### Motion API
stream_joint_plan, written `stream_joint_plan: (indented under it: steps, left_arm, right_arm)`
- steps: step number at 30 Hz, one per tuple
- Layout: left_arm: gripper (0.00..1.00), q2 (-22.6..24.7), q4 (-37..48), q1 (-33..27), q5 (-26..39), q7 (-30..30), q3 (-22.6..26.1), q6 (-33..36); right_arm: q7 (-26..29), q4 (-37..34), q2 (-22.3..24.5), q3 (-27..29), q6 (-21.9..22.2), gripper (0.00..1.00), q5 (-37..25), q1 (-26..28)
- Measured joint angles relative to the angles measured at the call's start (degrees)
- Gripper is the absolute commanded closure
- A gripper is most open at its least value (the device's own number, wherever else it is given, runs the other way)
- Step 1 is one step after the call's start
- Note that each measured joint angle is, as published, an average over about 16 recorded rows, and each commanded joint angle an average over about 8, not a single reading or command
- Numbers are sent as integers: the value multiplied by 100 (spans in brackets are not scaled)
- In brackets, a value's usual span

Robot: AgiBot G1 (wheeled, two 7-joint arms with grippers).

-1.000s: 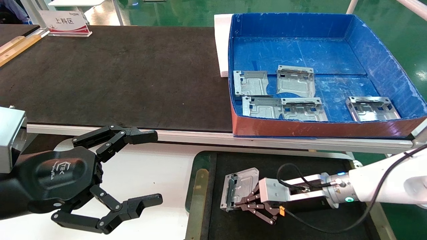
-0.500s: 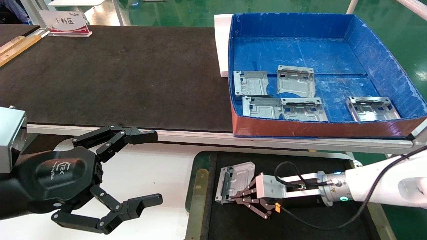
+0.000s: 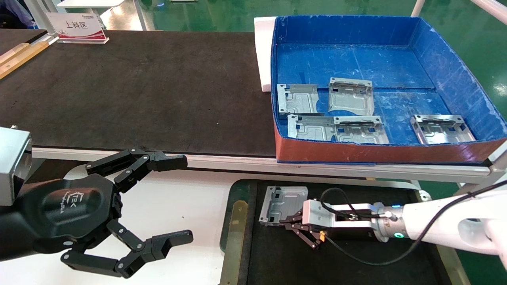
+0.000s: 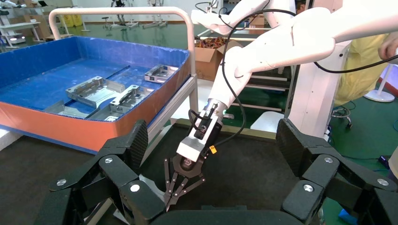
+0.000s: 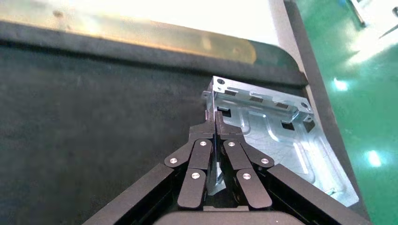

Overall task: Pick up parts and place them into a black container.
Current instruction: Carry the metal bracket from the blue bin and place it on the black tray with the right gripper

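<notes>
Lowered flat, part (image 3: 286,204) lies near black container (image 3: 356,273) edge, right hand (image 3: 286,223) pinching it.

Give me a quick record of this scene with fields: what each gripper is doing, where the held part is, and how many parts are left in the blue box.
Right gripper: shut on silver-grey stamped metal plate, low over the black tray
Left gripper: open, parked over the white surface
Blue box: five metal plates
</notes>
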Motion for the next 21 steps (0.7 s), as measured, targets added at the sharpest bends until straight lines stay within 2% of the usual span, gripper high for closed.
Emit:
stream_joint_plan:
  steps: [10, 21]
  left_arm:
    - [0, 0, 0, 0, 0, 0, 0, 0]
    - [0, 0, 0, 0, 0, 0, 0, 0]
  right_arm:
    - [6, 26, -16, -66, -298, 100, -92, 10]
    - [-41, -11, -44, -146, -215, 100, -208, 35]
